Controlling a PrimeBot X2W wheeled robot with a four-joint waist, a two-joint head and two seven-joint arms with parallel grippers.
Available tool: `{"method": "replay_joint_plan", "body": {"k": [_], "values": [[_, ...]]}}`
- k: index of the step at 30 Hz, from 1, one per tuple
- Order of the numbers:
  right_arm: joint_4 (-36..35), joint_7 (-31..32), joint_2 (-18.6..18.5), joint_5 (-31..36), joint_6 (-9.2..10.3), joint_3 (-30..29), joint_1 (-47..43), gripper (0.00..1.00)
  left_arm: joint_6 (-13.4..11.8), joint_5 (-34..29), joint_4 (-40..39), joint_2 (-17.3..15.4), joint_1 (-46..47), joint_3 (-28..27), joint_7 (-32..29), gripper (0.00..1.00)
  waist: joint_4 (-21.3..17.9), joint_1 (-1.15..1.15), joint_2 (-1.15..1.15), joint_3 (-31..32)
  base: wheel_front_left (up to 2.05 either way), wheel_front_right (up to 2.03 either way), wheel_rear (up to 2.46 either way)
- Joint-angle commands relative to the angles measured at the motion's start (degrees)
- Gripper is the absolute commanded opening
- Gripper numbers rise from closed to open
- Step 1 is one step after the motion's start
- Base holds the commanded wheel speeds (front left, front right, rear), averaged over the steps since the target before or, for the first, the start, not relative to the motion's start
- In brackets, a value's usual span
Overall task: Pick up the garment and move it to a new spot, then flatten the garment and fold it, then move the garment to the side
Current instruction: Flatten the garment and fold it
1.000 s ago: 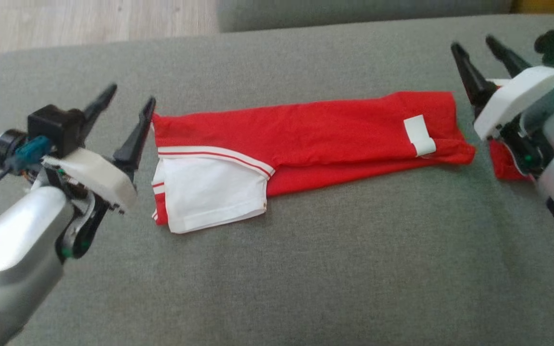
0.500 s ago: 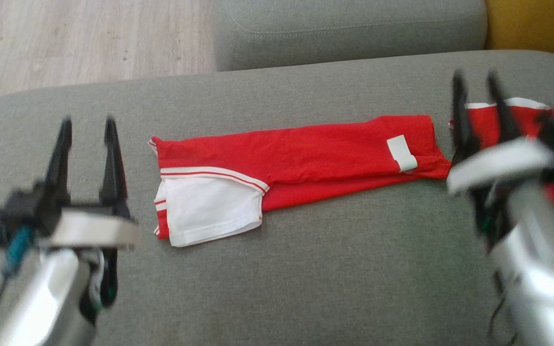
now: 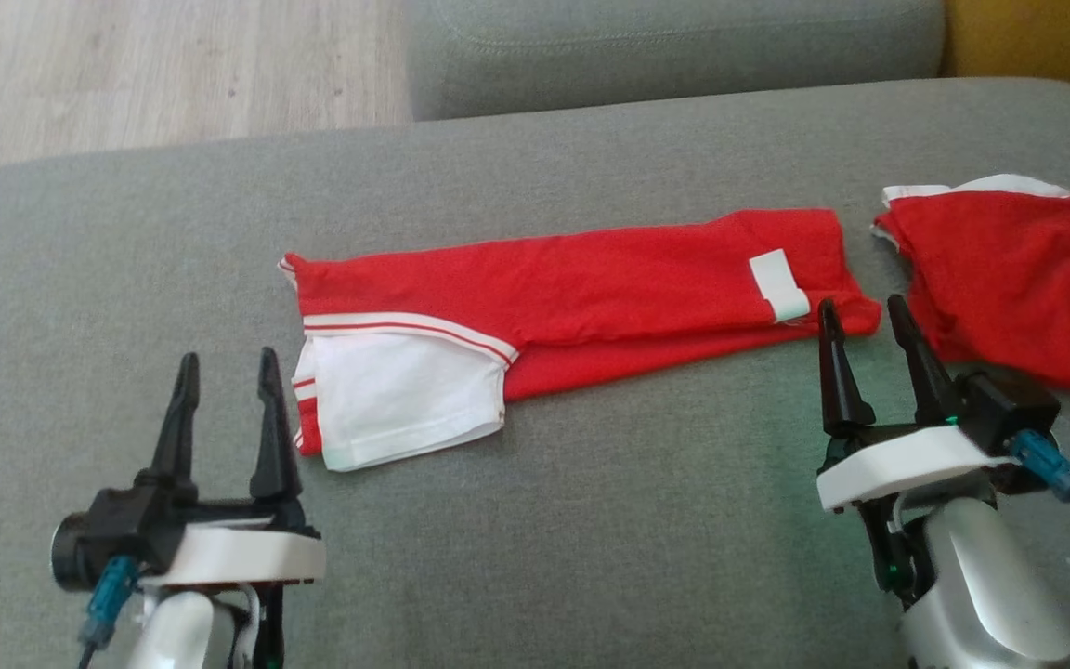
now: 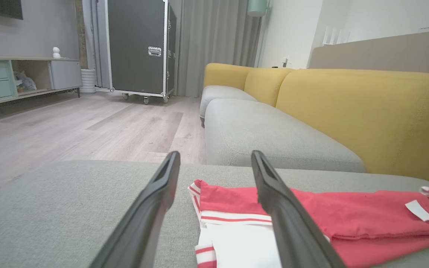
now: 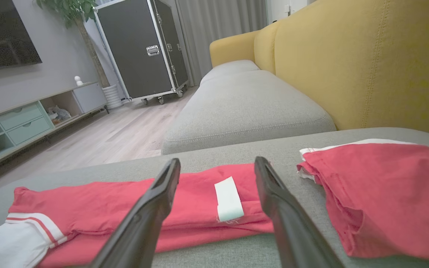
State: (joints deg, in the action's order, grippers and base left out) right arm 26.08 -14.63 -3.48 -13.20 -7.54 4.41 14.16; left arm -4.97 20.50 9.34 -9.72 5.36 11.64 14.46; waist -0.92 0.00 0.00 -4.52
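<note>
Nearest the camera, at seven o'clock in the head view, the left gripper (image 3: pixel 228 356) stands wide open and holds nothing. Its inner finger is just beside the white sleeve (image 3: pixel 396 390). At four o'clock the right gripper (image 3: pixel 861 302) is equally wide and empty, with its tips at the near edge of the garment's other end. I cannot tell whether they touch the cloth.

The garment (image 3: pixel 591 288) lies as a long folded red strip across the middle of the grey cushion (image 3: pixel 591 520), running from nine o'clock towards two. A white tab (image 3: pixel 779 285) sits near its right end.

The main risk is a shallow pinch. If either gripper closes on the top layer alone, the fold is likely to fall open during the lift. If the left gripper takes only the sleeve, the red body may drag and twist. The cushion is soft, so fingers driven too low could snag the upholstery instead.

At two o'clock, just apart from the strip, lies a second red cloth (image 3: pixel 999 279). If the right gripper drifts outward, it could catch that by mistake.

Farther off, at eleven o'clock, the cushion ends above the wooden floor (image 3: pixel 126 74). A long sideways carry in that direction could drop the garment over the edge.
</note>
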Motion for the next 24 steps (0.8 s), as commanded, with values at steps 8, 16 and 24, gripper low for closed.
{"method": "replay_joint_plan", "body": {"k": [8,16,24], "values": [[2.7,0.5,0.6,4.6,0.05,-4.1,7.4,1.00,5.2,-6.1,1.1,2.8,5.9,-5.3,0.5,1.00,2.5,0.00,0.00,-5.2,0.00,0.00,0.00],[14.3,6.2,0.6,12.9,0.05,-17.6,16.6,1.00,8.4,-8.8,2.7,5.1,9.4,-6.0,0.5,1.00,5.4,0.00,0.00,-9.9,0.00,0.00,0.00],[24.7,8.2,0.6,18.4,0.05,-24.6,21.0,1.00,9.7,-10.2,3.3,6.2,10.8,-6.7,0.5,1.00,6.5,0.00,0.00,-11.4,0.00,0.00,0.00]]}}
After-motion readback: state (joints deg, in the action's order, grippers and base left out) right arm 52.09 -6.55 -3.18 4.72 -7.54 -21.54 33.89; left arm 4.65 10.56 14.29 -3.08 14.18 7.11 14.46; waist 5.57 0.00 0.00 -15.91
